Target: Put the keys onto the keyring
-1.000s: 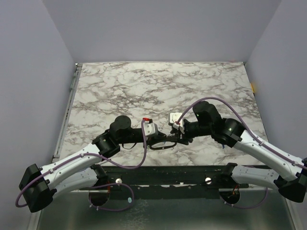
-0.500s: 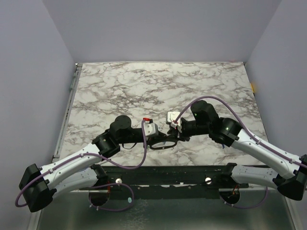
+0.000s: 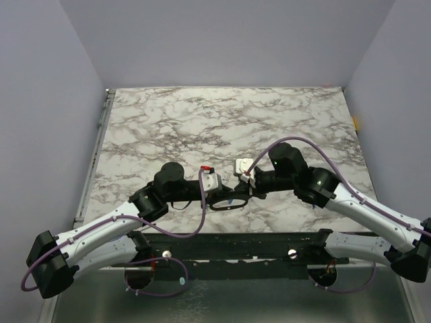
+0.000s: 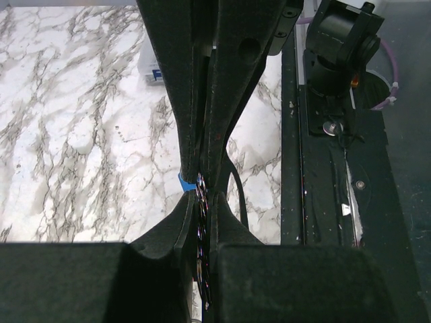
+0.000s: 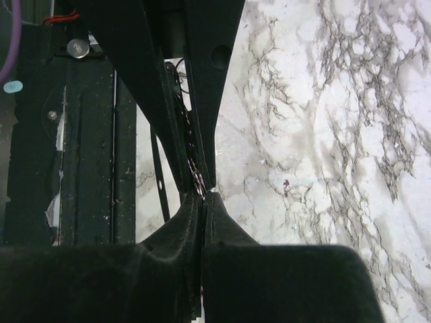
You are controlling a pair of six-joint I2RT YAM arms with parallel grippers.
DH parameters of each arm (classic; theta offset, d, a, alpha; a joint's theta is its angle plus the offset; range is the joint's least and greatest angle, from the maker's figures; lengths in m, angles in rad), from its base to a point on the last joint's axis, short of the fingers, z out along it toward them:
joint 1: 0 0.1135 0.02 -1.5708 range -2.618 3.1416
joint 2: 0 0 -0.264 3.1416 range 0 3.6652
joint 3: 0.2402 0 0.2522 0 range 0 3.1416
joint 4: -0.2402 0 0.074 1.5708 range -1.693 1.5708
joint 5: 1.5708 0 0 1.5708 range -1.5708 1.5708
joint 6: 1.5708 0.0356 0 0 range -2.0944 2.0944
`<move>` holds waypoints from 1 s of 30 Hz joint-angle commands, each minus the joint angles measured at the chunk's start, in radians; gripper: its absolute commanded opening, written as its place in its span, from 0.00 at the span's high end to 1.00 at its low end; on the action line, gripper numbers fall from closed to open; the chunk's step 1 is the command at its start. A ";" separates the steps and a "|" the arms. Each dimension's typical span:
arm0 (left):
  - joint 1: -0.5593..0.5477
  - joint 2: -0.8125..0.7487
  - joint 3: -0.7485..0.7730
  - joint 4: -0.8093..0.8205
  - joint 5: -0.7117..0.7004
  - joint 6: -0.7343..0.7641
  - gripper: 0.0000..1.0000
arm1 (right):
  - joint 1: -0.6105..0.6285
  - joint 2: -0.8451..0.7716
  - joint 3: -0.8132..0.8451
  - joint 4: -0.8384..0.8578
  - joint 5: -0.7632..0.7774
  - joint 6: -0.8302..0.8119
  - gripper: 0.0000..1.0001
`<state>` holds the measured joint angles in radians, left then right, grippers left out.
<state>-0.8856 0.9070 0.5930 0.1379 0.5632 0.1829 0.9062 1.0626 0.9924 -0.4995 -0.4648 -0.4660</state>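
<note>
Both grippers meet tip to tip well above the near middle of the marble table. My left gripper is shut on the keyring, a thin glinting metal edge seen side-on between its pads. My right gripper faces it with jaws pressed together. A small blue key shows inside the keyring's loop, and the right jaws seem shut on the ring. In the right wrist view the keyring shows as a shiny sliver between the left fingers. Other keys are hidden.
The black mounting rail runs along the table's near edge, right below the grippers. Purple cables loop over both arms. A thin dark strip hangs beside the left fingers. A tiny purple speck lies on the marble.
My right gripper has slid a little left, up against the left gripper's tips, and its jaws have closed. The left arm has not moved.
</note>
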 commanded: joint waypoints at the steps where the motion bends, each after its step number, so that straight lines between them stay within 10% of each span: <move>1: -0.004 -0.042 0.021 0.033 -0.017 0.001 0.89 | 0.008 -0.062 -0.055 0.130 0.019 0.025 0.99; 6: -0.004 -0.087 0.004 0.041 -0.039 0.013 0.52 | 0.008 -0.125 -0.102 0.181 0.051 0.023 0.99; 12: 0.013 -0.139 -0.002 0.039 -0.051 0.015 0.42 | 0.008 -0.172 -0.126 0.207 0.067 0.025 0.99; 18: 0.038 -0.084 0.012 0.053 -0.047 -0.028 0.49 | 0.008 -0.232 -0.149 0.235 0.037 0.034 0.99; 24: 0.059 0.000 0.045 0.051 -0.020 -0.079 1.00 | 0.008 -0.303 -0.184 0.267 0.046 0.036 0.99; 30: 0.126 -0.026 0.021 0.207 0.064 -0.225 1.00 | 0.008 -0.400 -0.281 0.395 0.131 0.055 0.99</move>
<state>-0.8268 0.9001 0.6098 0.2218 0.6266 0.0765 0.9070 0.7380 0.7540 -0.2340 -0.3786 -0.4458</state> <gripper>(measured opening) 0.071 0.023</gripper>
